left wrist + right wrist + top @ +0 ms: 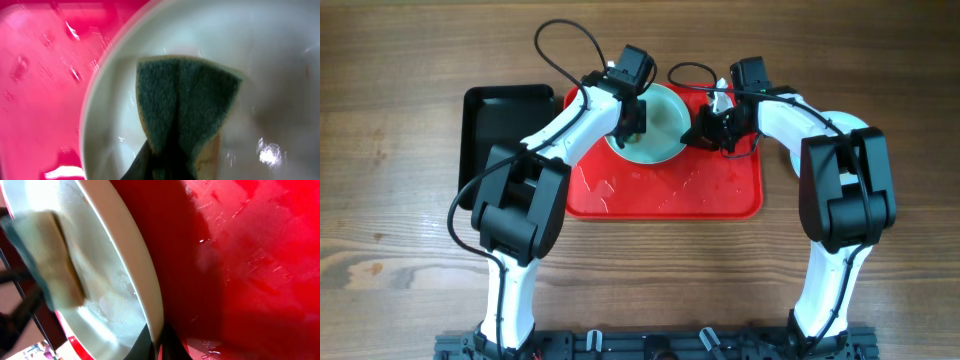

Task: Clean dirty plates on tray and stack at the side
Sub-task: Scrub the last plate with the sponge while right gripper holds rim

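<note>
Here we are at the far end of the red tray (720, 195), which sits on the wooden surface (400, 240) with a black tray (505, 110) just beside it. Only one plate (665, 135) is on the tray. It sits at the tray's back edge, pale and glistening wet.

The left gripper (638, 122) has its jaws pinched on a sponge (185, 107), green scouring face showing, pressed flat inside the plate. The right gripper (698, 130) has its jaws closed on the plate's rim on the opposite side and steadies it. From the right wrist the rim looks raised off the tray, but I cannot say for sure.

I read this as mid-scrub, with this plate not yet stacked. The danger is that everything is slick: droplets cover the tray floor and a film of water covers the plate. If the sponge pushes hard towards the right jaws, the wet rim could slide out of that thin grip and the plate would skate across the tray or tip over its edge. If the plate twists, the sponge could fold or be tugged loose from the left jaws. A faint brownish tinge near the plate's far side may mean there is more to wipe.
</note>
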